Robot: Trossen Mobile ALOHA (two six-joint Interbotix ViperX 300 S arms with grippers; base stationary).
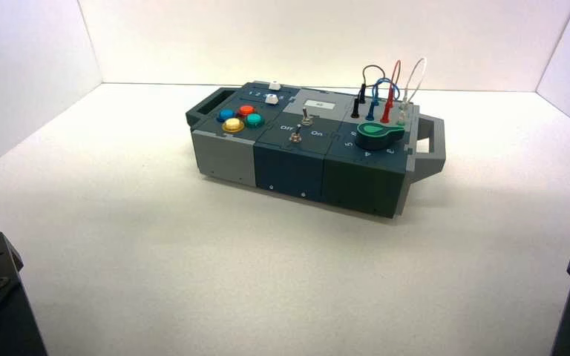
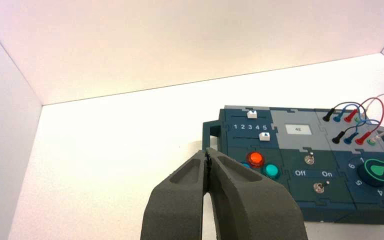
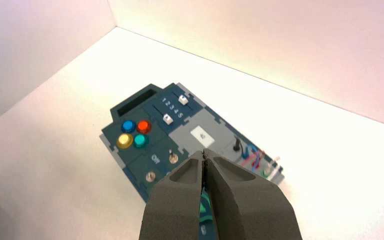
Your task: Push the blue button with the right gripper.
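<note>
Blue button (image 1: 226,115) sits beside the red one (image 1: 246,110); right gripper (image 3: 203,154) and left gripper (image 2: 207,151) hang apart from the box (image 1: 300,148), fingers closed.

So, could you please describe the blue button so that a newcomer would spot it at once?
On the dark box, find the cluster of four round buttons at its left end. The blue button sits there beside the red one, leftmost of the four and the only blue one.
</note>
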